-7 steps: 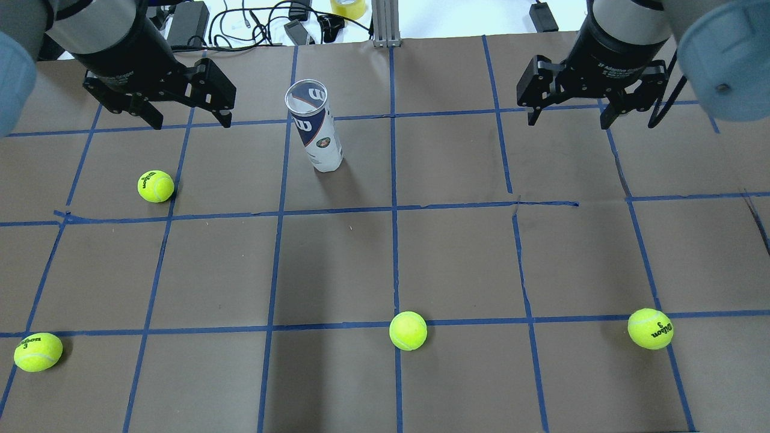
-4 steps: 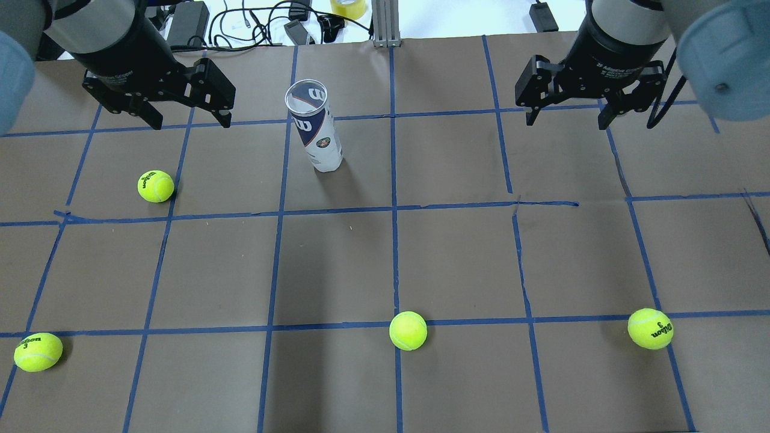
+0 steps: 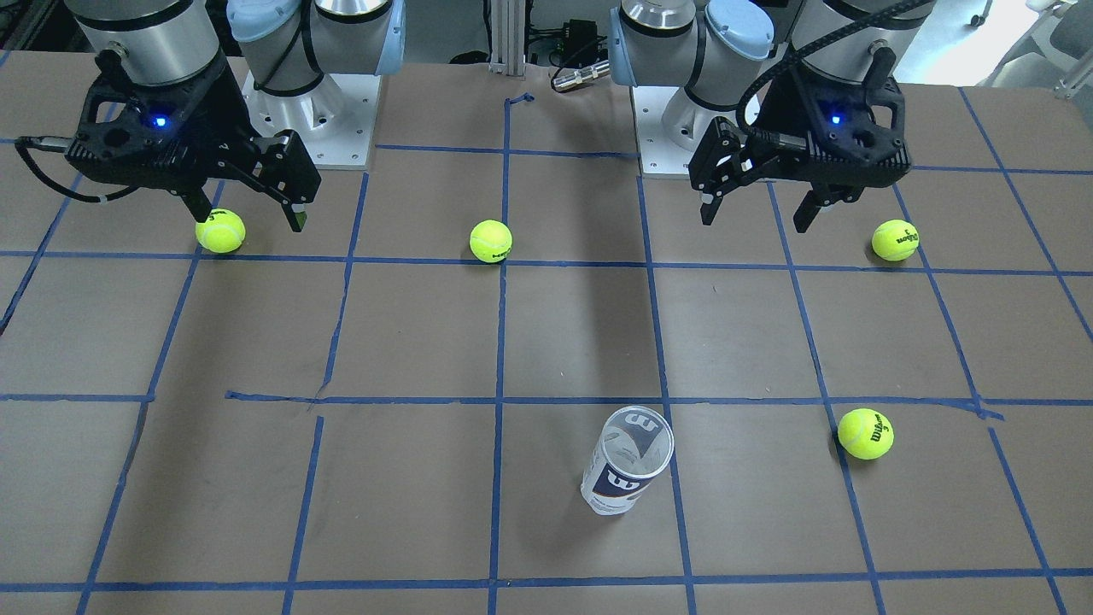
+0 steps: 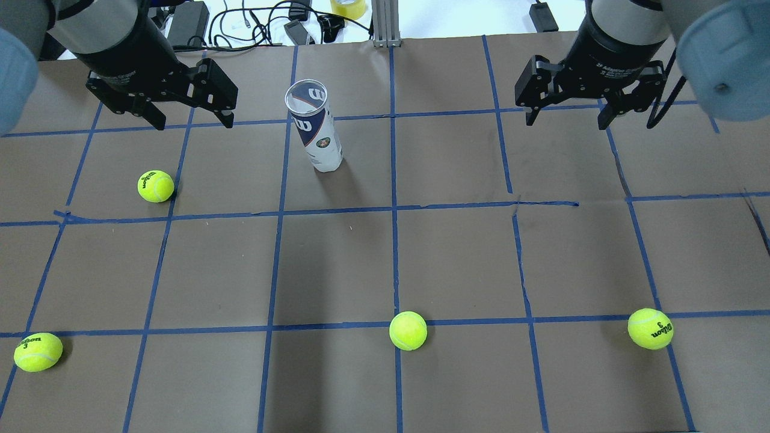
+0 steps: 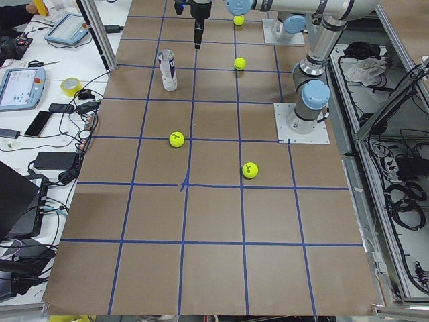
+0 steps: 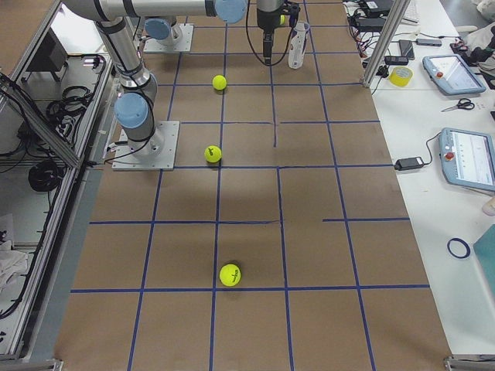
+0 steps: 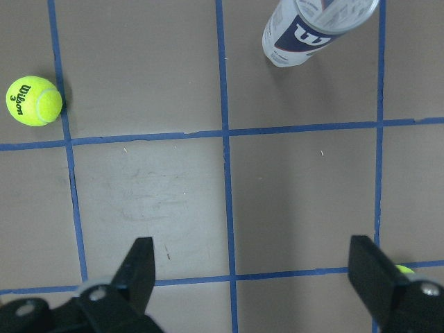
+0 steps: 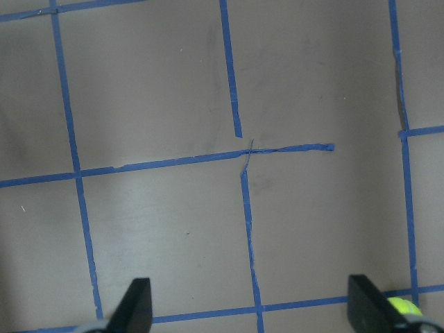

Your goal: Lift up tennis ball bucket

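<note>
The tennis ball bucket point(image 4: 316, 129) is a clear can with a white and navy label. It stands upright and open-topped on the brown table, in the far middle-left. It also shows in the front view point(image 3: 628, 465) and at the top of the left wrist view point(image 7: 312, 31). My left gripper point(image 4: 192, 123) is open and empty, and hangs above the table to the left of the can, apart from it. My right gripper point(image 4: 566, 122) is open and empty, far off to the can's right. The right wrist view shows only table between the fingers point(image 8: 139, 305).
Several yellow-green tennis balls lie on the table: one near the left gripper point(image 4: 156, 186), one front left point(image 4: 38, 352), one front middle point(image 4: 408, 330), one front right point(image 4: 650, 328). An aluminium post point(image 4: 385, 24), cables and a tape roll point(image 4: 349, 7) sit at the far edge.
Both grippers have shifted only by a few pixels. The can and the balls have not moved.
</note>
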